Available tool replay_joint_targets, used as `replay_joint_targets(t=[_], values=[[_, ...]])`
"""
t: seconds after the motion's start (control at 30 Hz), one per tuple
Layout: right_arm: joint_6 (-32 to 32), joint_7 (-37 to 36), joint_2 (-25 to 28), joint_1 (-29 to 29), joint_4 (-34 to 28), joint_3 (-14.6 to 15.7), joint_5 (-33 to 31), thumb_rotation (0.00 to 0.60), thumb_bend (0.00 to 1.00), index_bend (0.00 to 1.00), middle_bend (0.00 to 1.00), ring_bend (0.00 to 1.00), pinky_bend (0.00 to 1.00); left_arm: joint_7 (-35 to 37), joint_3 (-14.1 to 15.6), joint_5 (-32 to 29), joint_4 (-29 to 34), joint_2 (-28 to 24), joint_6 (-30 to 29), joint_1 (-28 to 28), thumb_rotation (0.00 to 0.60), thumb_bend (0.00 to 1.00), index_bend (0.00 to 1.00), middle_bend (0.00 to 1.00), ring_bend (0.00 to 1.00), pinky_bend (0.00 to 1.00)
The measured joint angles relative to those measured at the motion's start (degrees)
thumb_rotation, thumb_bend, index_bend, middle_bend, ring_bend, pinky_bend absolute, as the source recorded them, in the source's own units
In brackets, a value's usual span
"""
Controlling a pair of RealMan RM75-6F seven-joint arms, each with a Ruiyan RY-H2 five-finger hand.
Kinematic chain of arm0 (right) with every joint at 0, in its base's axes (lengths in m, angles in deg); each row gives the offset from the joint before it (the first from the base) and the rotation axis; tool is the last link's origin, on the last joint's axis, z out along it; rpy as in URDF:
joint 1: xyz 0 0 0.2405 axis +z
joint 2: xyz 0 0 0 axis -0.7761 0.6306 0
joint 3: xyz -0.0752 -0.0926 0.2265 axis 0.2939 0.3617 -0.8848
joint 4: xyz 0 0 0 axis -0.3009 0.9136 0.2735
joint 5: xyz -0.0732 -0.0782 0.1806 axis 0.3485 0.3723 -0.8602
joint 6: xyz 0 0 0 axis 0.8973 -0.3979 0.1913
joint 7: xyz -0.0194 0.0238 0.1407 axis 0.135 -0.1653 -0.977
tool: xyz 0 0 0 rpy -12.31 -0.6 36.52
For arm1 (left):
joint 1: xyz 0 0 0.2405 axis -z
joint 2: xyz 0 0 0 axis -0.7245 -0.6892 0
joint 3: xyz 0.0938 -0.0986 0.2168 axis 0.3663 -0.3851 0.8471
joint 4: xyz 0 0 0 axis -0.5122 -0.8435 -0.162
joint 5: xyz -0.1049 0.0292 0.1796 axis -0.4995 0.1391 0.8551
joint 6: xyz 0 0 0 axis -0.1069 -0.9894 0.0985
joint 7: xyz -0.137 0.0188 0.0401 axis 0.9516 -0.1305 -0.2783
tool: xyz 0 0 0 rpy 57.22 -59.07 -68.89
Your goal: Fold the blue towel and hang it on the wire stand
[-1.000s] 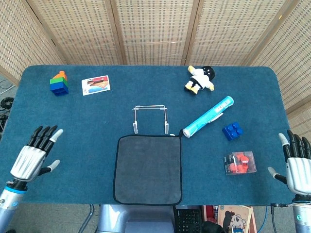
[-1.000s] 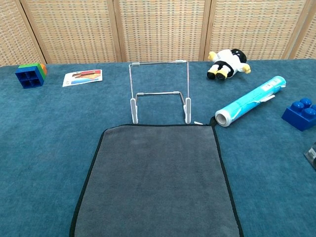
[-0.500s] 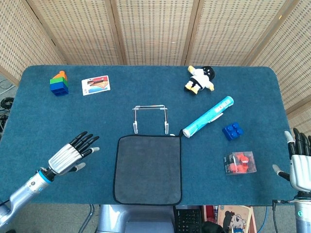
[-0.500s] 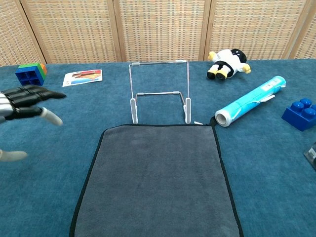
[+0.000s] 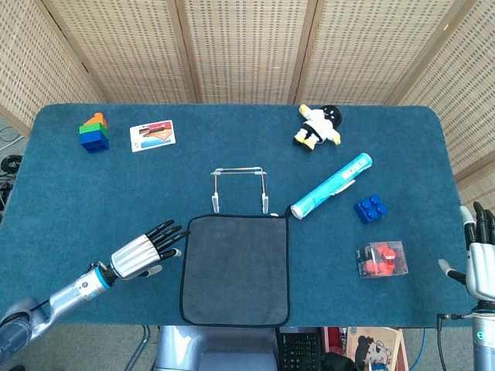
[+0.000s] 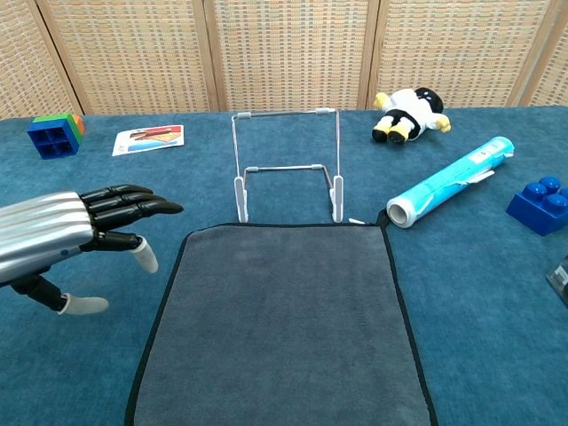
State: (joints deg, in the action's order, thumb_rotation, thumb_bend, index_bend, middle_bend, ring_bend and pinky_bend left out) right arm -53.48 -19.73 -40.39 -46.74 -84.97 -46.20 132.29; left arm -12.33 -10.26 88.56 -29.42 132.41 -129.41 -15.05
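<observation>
Now left robot hand [image 5: 145,253] nearer towel [image 5: 236,270]

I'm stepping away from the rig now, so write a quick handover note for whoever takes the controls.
Left hand: open, empty, beside the towel's left edge, not touching it.
Right hand: open, empty, at the table's right edge.
Towel: flat and unfolded at the near edge; it looks dark grey here.
Wire stand: upright, bare, just beyond the towel.
Done: nothing. Left: fold the towel and hang it.

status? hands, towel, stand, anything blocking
Left hand open, beside the towel's left edge, not touching. Right hand open at the table's right edge. Towel flat, unfolded. Wire stand empty; rolled tube lies right of it, apart.
</observation>
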Motion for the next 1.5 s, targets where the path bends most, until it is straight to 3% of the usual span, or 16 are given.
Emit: replay_joint_targets(t=[0.63,1.5], values=[[-0.06,-1.90,0.75,-0.27,-0.11,-0.38,-0.72,0.600,0.00,0.00,0.00,0.00,0.00,2.83,3.68,-1.65,-11.84,8.13,-2.10,1.54,0.600,0.24,0.43,0.00,0.00,0.04],[-0.82,-3.45,1.64,-0.76,-0.64,-0.46,-0.57,0.600,0.00,0.00,0.00,0.00,0.00,0.99,5.90,-4.95,-15.30,12.75,-1.37,2.90,0.600,0.27,0.45,0.00,0.00,0.04]])
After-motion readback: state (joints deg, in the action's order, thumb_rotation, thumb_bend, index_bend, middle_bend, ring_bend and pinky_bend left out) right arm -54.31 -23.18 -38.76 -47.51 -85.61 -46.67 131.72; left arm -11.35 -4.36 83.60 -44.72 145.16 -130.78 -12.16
